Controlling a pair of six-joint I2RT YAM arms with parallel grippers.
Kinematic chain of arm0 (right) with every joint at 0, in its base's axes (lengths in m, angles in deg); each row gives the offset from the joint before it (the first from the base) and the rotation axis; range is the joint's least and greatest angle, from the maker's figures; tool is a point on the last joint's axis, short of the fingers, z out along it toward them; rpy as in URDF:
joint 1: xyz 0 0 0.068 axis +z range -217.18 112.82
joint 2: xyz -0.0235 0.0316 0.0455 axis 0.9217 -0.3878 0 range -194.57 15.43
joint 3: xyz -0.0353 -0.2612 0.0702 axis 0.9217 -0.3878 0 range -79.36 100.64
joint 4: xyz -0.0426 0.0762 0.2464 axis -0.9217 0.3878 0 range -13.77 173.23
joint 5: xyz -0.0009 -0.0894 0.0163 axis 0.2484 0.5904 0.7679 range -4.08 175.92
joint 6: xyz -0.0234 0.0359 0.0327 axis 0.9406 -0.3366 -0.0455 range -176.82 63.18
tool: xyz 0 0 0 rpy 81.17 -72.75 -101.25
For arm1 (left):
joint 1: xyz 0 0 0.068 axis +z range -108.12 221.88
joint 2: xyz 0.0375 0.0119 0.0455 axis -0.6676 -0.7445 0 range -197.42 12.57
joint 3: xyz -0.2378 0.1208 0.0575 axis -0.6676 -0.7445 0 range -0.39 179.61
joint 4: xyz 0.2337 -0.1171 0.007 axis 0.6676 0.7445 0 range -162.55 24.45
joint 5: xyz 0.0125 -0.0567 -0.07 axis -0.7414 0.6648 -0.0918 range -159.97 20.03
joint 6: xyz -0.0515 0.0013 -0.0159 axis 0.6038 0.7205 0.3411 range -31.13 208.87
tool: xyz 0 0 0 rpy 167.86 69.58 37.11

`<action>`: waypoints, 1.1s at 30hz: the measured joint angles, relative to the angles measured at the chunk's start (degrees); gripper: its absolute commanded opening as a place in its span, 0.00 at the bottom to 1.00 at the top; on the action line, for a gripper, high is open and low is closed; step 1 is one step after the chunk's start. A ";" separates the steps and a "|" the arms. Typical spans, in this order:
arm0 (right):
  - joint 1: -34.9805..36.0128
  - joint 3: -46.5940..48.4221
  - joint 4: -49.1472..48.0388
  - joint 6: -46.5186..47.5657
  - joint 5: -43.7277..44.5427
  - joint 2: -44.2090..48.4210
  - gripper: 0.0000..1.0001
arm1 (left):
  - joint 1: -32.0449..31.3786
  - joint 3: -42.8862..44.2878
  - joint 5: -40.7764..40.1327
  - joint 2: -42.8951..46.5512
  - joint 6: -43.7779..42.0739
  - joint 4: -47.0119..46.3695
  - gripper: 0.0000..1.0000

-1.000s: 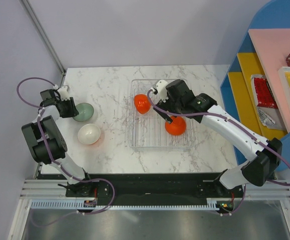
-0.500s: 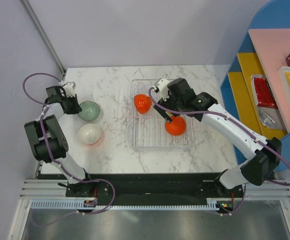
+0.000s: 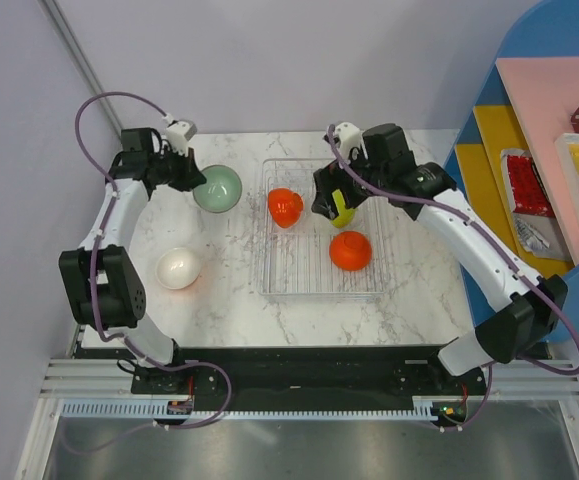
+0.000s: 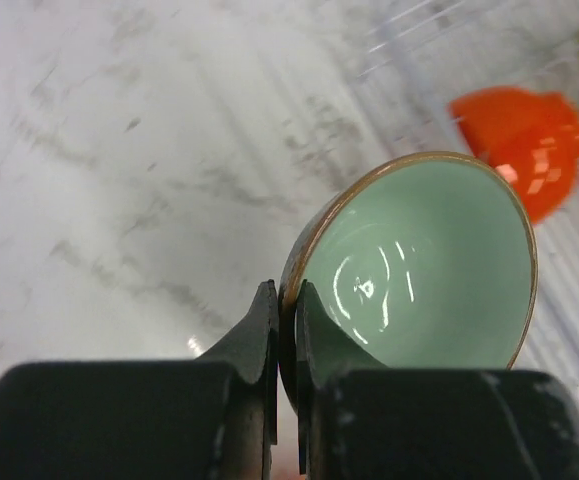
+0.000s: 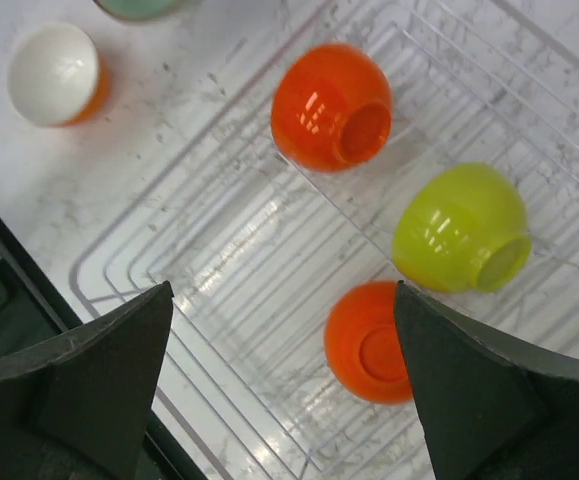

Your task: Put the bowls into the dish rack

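Note:
My left gripper (image 3: 195, 180) is shut on the rim of the pale mint bowl (image 3: 218, 187), one finger inside and one outside, and holds it tilted above the marble just left of the dish rack (image 3: 299, 265). Close up, the mint bowl (image 4: 419, 270) has a brown rim clamped in the left gripper (image 4: 287, 300). My right gripper (image 5: 284, 290) hangs open and empty over the dish rack (image 5: 219, 260). Inside it lie an orange bowl (image 5: 329, 105) on its side, a lime-green bowl (image 5: 459, 228) and an upside-down orange bowl (image 5: 369, 345). A white bowl (image 3: 179, 268) stands on the table.
A blue shelf unit (image 3: 489, 160) with packets stands off the table's right edge. A grey wall runs behind the table. The arm bases sit on a black rail (image 3: 299, 370) along the near edge.
My left gripper shut on the mint bowl's rim, lifted it and carried it back and right toward the rack. My right gripper rose away from the orange bowl, uncovering the lime-green bowl.

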 measured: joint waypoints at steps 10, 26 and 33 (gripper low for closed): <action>-8.28 -0.68 -13.97 -18.34 -23.63 -3.52 0.98 | -17.35 10.49 15.02 1.97 -0.20 4.63 0.02; -17.31 -25.77 -59.32 -59.30 -45.66 -4.24 0.98 | -27.23 12.46 23.76 1.95 -0.55 6.86 0.02; -17.64 -27.12 -69.20 -66.40 -48.52 -1.84 0.98 | -27.26 12.46 22.21 1.14 -1.51 6.82 0.02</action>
